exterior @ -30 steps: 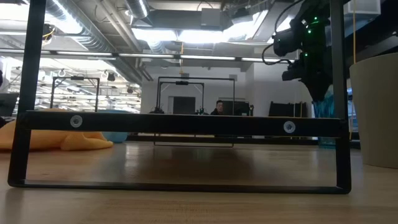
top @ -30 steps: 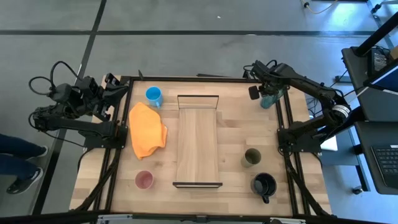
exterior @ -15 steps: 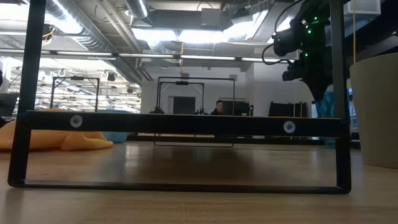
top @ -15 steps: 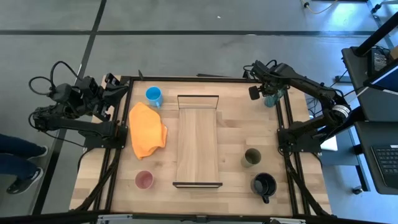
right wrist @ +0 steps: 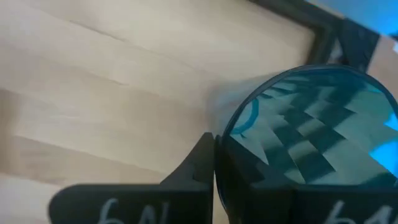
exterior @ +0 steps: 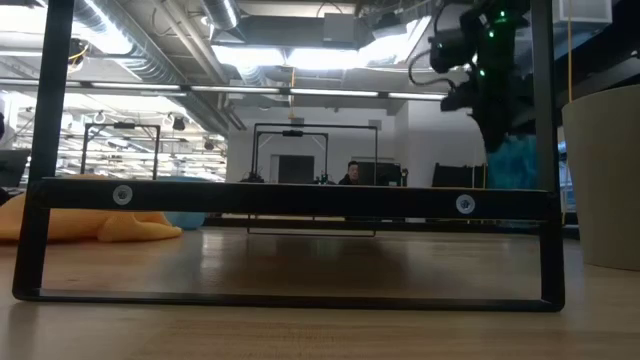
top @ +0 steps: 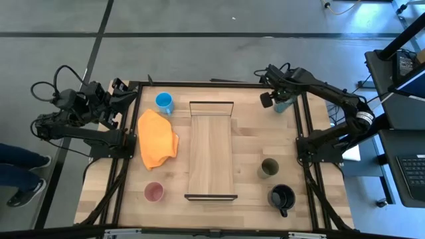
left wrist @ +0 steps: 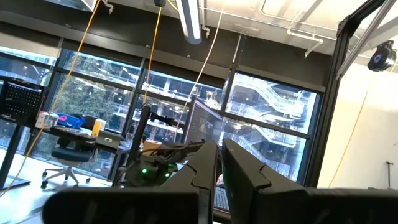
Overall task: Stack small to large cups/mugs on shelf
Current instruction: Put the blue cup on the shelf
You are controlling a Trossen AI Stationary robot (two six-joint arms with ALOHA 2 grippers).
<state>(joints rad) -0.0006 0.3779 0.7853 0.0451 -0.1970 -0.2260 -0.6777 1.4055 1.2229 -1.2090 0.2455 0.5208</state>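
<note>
Gripping the rim of the teal tumbler [top: 283, 103] at the far right corner of the worktop [top: 249, 143], the right claw [top: 277, 101] is clenched on the wall of the cup, one finger inside and one outside as its own wrist view shows. In the low view the tumbler [exterior: 515, 162] seems to hang clear of the wood, though its base is hidden behind the frame. The shelf [top: 212, 153] lies to the left of this claw and nearer, its long axis running far to near down the middle. So the carry likely goes left, toward the shelf's far end. The left claw [top: 123, 93], parked off the far left corner with its fingers almost together, grasps nothing.
</note>
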